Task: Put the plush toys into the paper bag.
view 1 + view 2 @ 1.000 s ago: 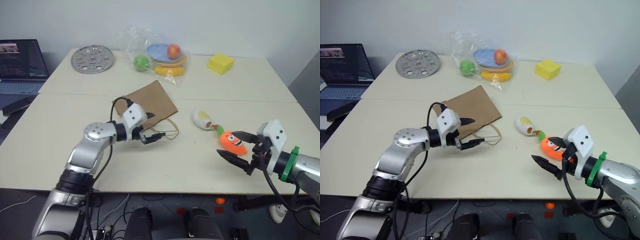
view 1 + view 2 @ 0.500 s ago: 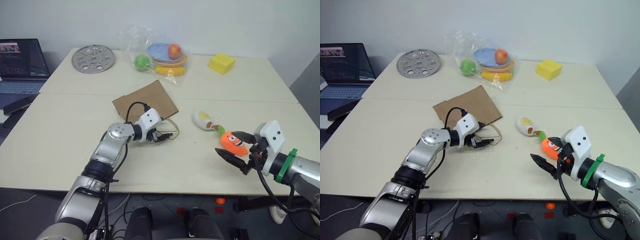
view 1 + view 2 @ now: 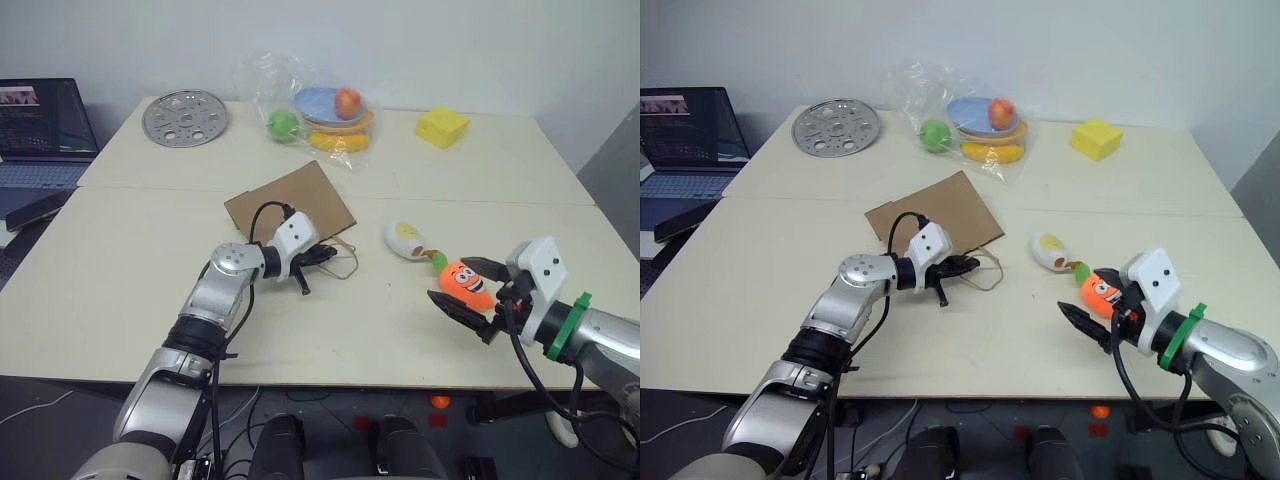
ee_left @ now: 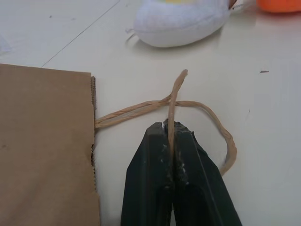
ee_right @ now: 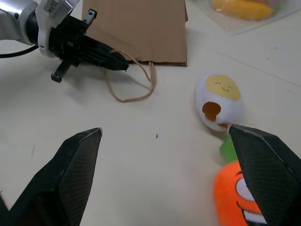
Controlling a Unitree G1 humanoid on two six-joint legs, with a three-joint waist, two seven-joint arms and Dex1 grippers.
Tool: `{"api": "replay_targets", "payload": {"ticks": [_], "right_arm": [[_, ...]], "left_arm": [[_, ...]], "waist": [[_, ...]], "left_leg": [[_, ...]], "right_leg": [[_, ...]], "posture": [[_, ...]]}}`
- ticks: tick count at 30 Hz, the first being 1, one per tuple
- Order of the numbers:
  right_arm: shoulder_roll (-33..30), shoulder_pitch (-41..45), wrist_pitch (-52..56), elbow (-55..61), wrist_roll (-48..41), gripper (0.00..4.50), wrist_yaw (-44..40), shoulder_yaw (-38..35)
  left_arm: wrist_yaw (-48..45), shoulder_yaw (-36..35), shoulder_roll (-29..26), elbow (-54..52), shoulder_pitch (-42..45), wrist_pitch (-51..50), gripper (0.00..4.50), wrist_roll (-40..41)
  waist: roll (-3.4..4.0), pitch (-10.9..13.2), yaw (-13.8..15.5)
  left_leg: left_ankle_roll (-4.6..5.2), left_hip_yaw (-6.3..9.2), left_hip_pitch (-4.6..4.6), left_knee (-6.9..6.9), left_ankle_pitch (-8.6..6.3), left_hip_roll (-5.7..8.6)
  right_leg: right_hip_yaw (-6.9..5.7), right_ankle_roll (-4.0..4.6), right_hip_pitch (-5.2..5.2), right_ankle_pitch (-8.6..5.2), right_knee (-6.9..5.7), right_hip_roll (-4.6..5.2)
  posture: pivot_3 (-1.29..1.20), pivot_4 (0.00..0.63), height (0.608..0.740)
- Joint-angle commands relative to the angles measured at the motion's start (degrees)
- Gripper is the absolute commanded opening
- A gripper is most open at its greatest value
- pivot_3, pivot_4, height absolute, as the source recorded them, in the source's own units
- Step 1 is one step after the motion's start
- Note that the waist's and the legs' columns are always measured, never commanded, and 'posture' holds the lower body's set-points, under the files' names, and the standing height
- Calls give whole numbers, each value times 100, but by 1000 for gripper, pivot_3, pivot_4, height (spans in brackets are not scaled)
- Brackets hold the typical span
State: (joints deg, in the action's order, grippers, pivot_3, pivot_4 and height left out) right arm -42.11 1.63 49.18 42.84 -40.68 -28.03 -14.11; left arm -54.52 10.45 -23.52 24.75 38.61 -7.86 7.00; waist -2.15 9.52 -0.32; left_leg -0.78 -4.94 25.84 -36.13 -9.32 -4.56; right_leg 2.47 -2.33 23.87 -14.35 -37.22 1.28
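The left gripper [image 4: 173,129] has its jaws clamped on a twisted handle [image 4: 175,101] of the paper bag [image 3: 290,203], which lies flat on the counter [image 3: 130,270]. The right gripper [image 3: 462,287] has its jaws spread above the carrot toy [image 3: 466,283], with the white toy [image 3: 406,238] just beside it. The thin handle could slip free or tear if pulled sharply, leaving the bag shut.

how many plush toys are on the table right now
2. The orange carrot lies below the open right claw's fingers; the white oval toy lies just beyond it, right of the paper bag.

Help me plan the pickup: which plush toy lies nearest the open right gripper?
The orange carrot, below the right gripper's spread fingers; the white egg toy lies farther off.
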Motion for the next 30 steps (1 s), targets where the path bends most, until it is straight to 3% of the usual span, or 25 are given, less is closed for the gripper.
{"api": "replay_targets", "payload": {"ticks": [1,2,5,11,15,26,30], "right_arm": [[143,521,-245,-233,269,4500,32,500],[256,731,-292,-372,357,4500,73,670],[824,1361,-308,-735,453,3902,286,1146],[1653,2102,-639,-1401,1035,1663,331,2188],[2318,2687,-973,-2257,1533,165,374,2652],[3874,3646,-2411,-5417,2686,74,304,3140],[4143,3640,-2594,-6064,2981,74,302,3178]], "left_arm": [[-437,-489,-65,-291,434,-575,15,712],[-479,-678,-70,-341,558,-894,15,967],[-1173,-970,-466,-734,654,-1689,0,1627],[-1787,-1109,-1056,-920,698,-2203,0,1986],[-1807,-1133,-1112,-961,800,-2319,0,2049],[-1644,-1424,-1091,-1444,834,-2986,0,2614],[-1523,-1478,-1093,-1583,752,-3022,0,2648]], "waist": [[-1,0,-3],[0,1,-8],[0,0,-43],[-4,3,-122],[-3,3,-117],[-3,4,-138],[-3,3,-139]], "left_leg": [[0,1,0,0,0,0],[0,2,0,-1,0,0],[1,4,1,0,1,-1],[-1,11,3,4,-1,2],[0,21,-1,1,1,-5],[0,16,2,-6,1,-5],[0,16,2,-1,1,-6]], "right_leg": [[-1,0,0,0,0,0],[-2,0,1,0,-2,-1],[1,1,6,1,-5,-6],[-4,-40,22,-14,-60,-10],[-11,-24,30,-26,-88,-21],[-9,-25,31,-25,-91,-19],[-11,-25,31,-25,-91,-20]], "posture": [[0,150,740],[0,150,740],[0,150,740],[0,150,740],[0,150,740],[0,150,740],[0,150,740]]}}
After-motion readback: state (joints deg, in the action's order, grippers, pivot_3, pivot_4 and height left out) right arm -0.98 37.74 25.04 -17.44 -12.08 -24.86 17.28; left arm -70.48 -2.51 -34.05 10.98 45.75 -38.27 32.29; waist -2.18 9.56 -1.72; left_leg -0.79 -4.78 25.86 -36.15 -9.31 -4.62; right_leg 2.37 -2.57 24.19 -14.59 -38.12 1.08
